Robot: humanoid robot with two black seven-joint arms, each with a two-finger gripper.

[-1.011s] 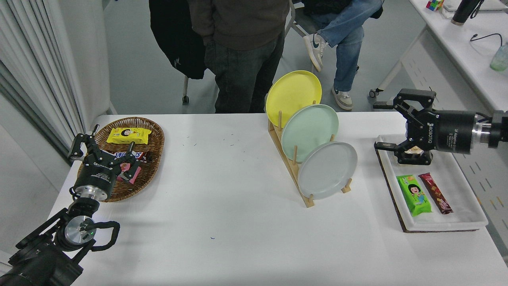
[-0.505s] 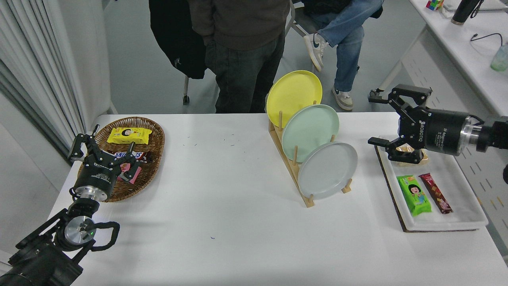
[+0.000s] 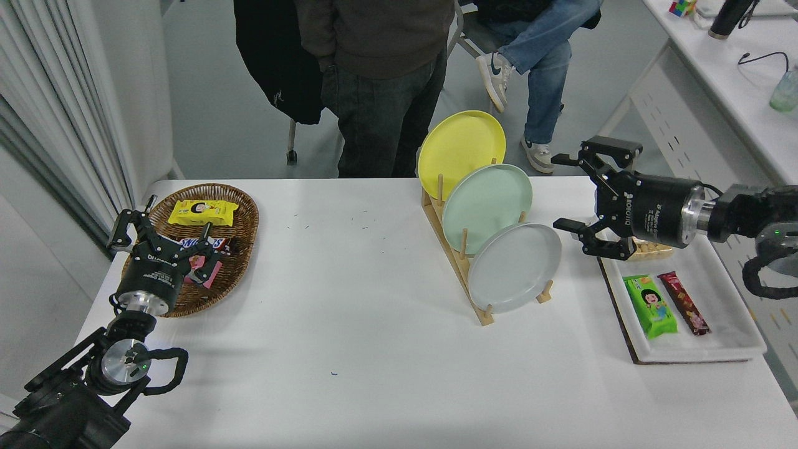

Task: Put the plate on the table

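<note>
The light-grey plate (image 3: 515, 267) stands on edge in the front slot of a wooden rack (image 3: 464, 265) on the white table (image 3: 349, 324). Behind it in the same rack stand a mint-green plate (image 3: 486, 202) and a yellow plate (image 3: 460, 149). My right gripper (image 3: 559, 192) hangs open just right of the rack, fingers pointing left toward the plates, its lower finger (image 3: 570, 227) a short gap from the grey plate's upper right rim. It holds nothing. My left gripper (image 3: 161, 234) is parked open over the wicker basket at the lower left.
A wicker basket (image 3: 240, 206) with snack packs sits at the left. A white tray (image 3: 717, 312) at the right holds a green pack (image 3: 650, 305), a brown bar (image 3: 683, 303) and a biscuit pack. Two people are at the far side, one standing, one seated.
My right gripper has moved left from over the tray toward the rack, staying open. The plates and the left arm have not moved.
</note>
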